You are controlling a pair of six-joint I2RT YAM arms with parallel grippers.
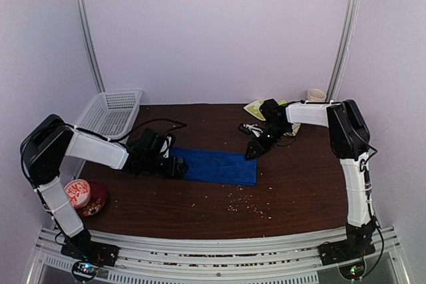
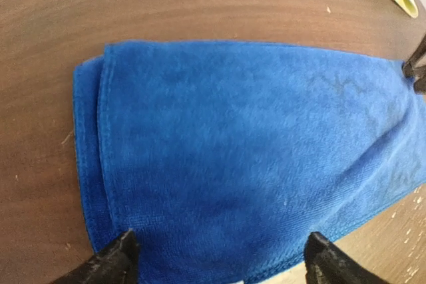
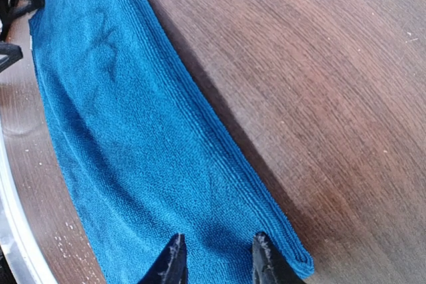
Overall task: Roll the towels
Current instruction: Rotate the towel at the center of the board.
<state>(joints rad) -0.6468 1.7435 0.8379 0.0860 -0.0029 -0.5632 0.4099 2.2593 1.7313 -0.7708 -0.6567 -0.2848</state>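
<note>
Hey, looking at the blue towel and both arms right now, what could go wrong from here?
The folded royal-blue terry towel has offset layers along one edge; the wide-open left fingers there might catch only one, starting a crooked roll. The right fingers sit over the opposite end and could drag it. Pale crumbs nearby may get rolled in.

No writing, brand, number or sign can be read in any of the views. One printed surface is the red-and-white top of a round container at the lower left of the overhead view, and its markings are too small and blurred to make out.
</note>
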